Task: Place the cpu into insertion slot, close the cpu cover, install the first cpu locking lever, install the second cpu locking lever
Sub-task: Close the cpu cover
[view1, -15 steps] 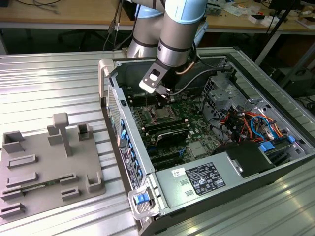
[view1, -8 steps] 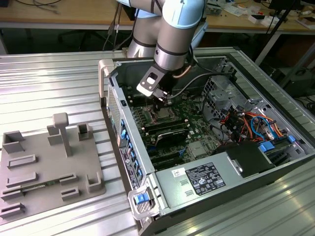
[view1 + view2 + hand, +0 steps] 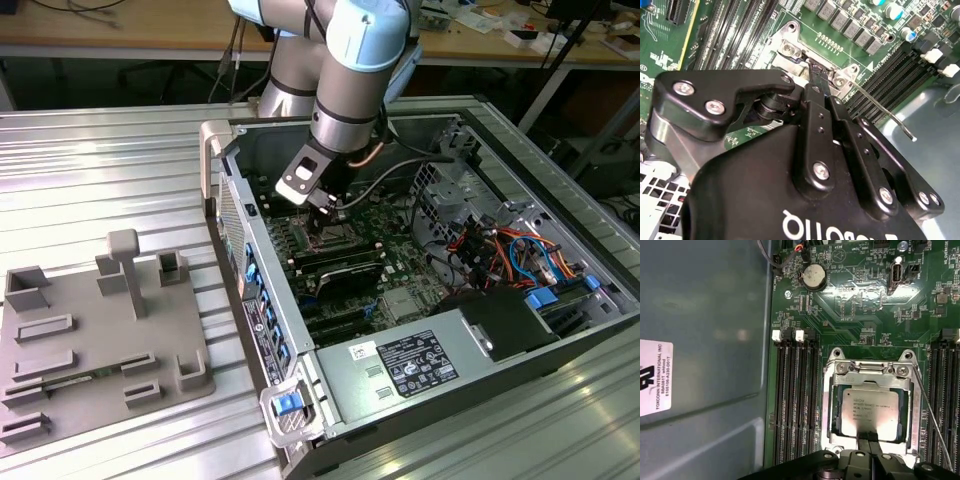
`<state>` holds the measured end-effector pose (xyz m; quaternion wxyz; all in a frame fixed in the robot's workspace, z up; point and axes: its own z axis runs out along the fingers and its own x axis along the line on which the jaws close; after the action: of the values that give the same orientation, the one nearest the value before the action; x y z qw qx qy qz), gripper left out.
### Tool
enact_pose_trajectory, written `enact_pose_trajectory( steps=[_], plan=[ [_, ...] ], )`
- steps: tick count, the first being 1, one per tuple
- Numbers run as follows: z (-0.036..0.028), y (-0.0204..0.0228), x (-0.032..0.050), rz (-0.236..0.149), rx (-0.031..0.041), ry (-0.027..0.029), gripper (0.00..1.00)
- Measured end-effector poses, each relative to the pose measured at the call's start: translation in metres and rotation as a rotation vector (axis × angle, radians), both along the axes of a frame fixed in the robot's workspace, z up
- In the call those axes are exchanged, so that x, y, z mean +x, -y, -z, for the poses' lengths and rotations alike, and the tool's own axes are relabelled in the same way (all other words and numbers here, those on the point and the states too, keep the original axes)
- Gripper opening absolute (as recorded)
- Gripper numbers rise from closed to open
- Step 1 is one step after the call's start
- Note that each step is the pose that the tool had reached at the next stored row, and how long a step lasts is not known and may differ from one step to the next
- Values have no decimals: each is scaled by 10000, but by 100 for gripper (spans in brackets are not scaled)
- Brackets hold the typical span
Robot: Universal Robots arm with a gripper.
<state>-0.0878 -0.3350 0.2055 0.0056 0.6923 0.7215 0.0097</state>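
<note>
First wrist view: gripper (image 3: 868,436), seemingly closed empty, overlaps cpu (image 3: 870,410); memory slots (image 3: 795,405) flank.

My arm (image 3: 345,95) comes down steeply from above, its pale blue joint uppermost and the grey wrist section slanting toward the chip (image 3: 870,412). My hand (image 3: 323,213) hangs off the wrist and points straight down over the chip. In both wrist views my two slim black fingers (image 3: 863,442) lie side by side, drawn together with hardly a gap. Their tips sit at the chip's near edge. Whether they press on it I cannot tell.
</note>
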Motion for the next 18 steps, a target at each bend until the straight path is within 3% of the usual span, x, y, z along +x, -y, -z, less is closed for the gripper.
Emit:
enact_pose_trajectory(
  steps=[3, 5, 7, 8, 11, 17, 18],
  plan=[
    [-39, -3, 0, -38, 3, 2, 11],
    [6, -2, -2, -135, 44, -1, 11],
    [-86, -4, -12, -186, 46, 1, 11],
    [-87, -3, 4, -185, 44, -2, 11],
    [-87, -3, 85, -186, 44, -10, 11],
    [-86, -3, 324, -186, 45, -60, 11],
    [-86, -3, 324, -184, 45, -60, 11]
  ],
)
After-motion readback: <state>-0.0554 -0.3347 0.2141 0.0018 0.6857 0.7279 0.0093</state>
